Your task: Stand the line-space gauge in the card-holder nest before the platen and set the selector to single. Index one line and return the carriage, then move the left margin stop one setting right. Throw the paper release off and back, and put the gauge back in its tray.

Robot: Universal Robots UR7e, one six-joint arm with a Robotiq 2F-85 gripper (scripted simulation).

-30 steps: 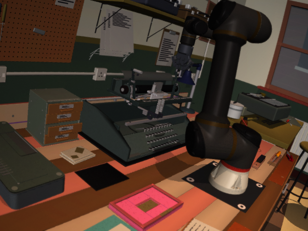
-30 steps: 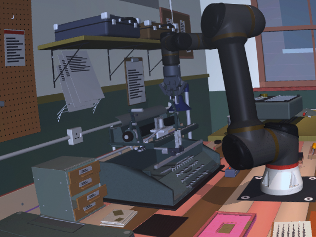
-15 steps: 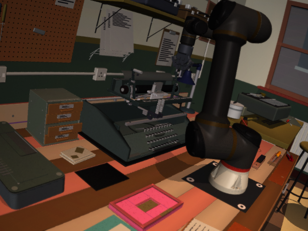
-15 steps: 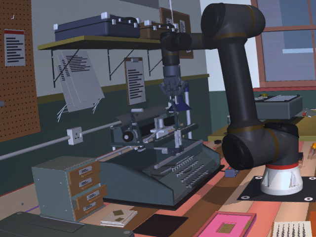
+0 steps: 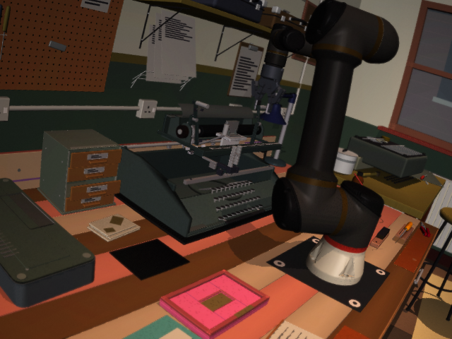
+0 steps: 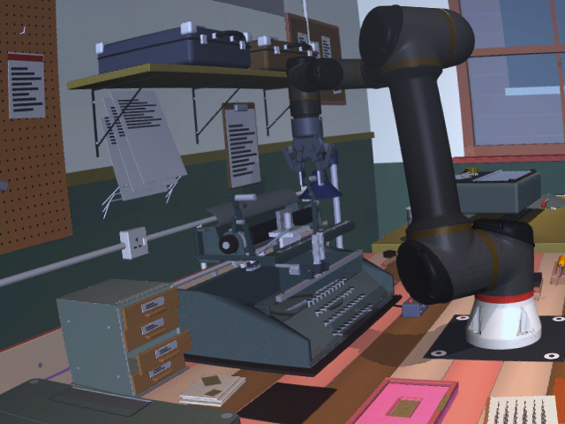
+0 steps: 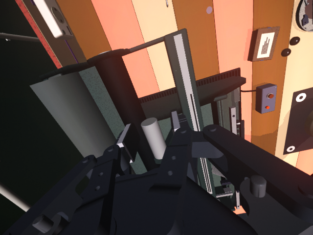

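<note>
The line-space gauge (image 5: 234, 155) (image 6: 318, 248), a pale ruled strip, stands upright in the nest before the platen (image 5: 215, 129) at the front of the typewriter carriage. My gripper (image 7: 149, 141) (image 5: 265, 96) (image 6: 310, 162) hangs over the right end of the carriage, open and holding nothing. A pale cylindrical lever knob (image 7: 153, 137) stands between its fingers. The pink gauge tray (image 5: 215, 303) (image 6: 404, 404) sits at the bench's front with its centre recess empty.
The typewriter body (image 5: 197, 193) fills the bench's middle, with a small drawer cabinet (image 5: 82, 169) to its left and a dark case (image 5: 33, 241) further left. A blue lamp (image 6: 321, 189) stands just behind the gripper. My arm's base (image 5: 337, 262) sits right of the tray.
</note>
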